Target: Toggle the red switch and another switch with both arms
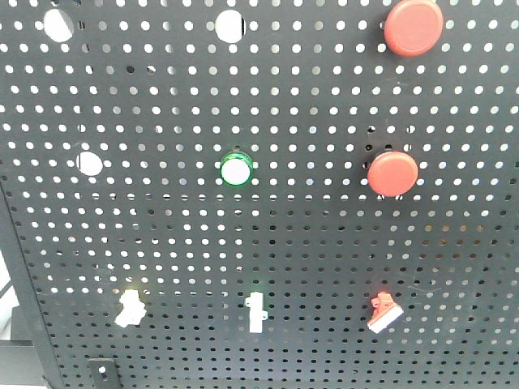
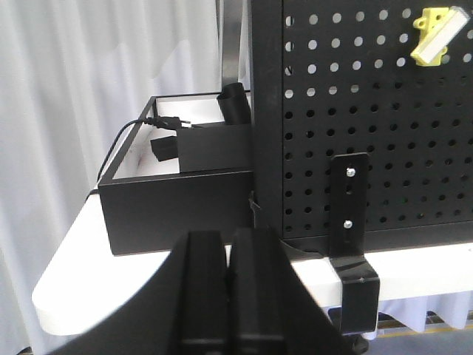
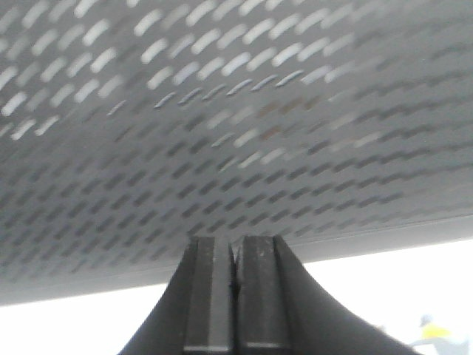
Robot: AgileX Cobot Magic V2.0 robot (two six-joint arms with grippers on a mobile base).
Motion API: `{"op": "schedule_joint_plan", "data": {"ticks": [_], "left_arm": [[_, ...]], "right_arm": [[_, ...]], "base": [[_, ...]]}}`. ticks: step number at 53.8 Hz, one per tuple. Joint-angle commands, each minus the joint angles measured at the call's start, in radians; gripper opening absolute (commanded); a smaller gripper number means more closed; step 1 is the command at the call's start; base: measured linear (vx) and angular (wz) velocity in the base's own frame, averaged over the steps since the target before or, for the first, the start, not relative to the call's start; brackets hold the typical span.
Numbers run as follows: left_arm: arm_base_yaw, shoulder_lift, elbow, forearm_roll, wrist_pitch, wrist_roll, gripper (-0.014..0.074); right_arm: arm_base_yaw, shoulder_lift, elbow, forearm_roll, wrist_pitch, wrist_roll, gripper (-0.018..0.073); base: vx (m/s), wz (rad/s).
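Both pairs of fingers are pressed together on nothing. In its own wrist view the left gripper point(image 2: 228, 296) stands with jaws closed at the bottom edge, low by the table point(image 2: 74, 244); ahead of it are a black box point(image 2: 177, 200) and the left edge of the pegboard point(image 2: 384, 148), with a bracket point(image 2: 349, 207) at the board's foot. A yellow switch point(image 2: 436, 35) sits up and to the right of those fingers, well apart, in the top corner of that view. The right gripper point(image 3: 233, 296) is likewise clenched, and its view is blurred: only the board's holes slant above it, close, with the board's lower edge just beyond the fingertips; no switch shows there, so I cannot tell which way the red one lies from it. In the front view, where neither arm appears, the red switch point(image 1: 384, 313) sits in the bottom row at the right, tilted, its long axis running up to the right; a white switch point(image 1: 256, 313) is in the middle of that row and the yellow switch point(image 1: 130, 309) at the left. By sides, the red one likely falls to the right arm, a left-hand one to the left. Whether any has been flipped I cannot tell.
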State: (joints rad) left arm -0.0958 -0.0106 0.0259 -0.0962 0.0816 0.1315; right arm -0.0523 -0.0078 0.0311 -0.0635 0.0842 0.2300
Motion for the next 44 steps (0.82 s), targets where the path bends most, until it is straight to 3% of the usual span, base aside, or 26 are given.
{"op": "schedule_joint_plan", "data": {"ticks": [1,44], "left_arm": [[0.002,-0.018,0.020,-0.003,-0.074,-0.011,0.0003],[0.002,-0.018,0.020,-0.003,-0.073,-0.011,0.0003]], "right_arm": [[-0.009,-0.014,0.005,-0.022,-0.066,0.006,-0.0006],[-0.009,-0.016,0.005,-0.022,-0.070,-0.003,-0.0006]], "base": [[0.00,0.00],[0.00,0.00]]}}
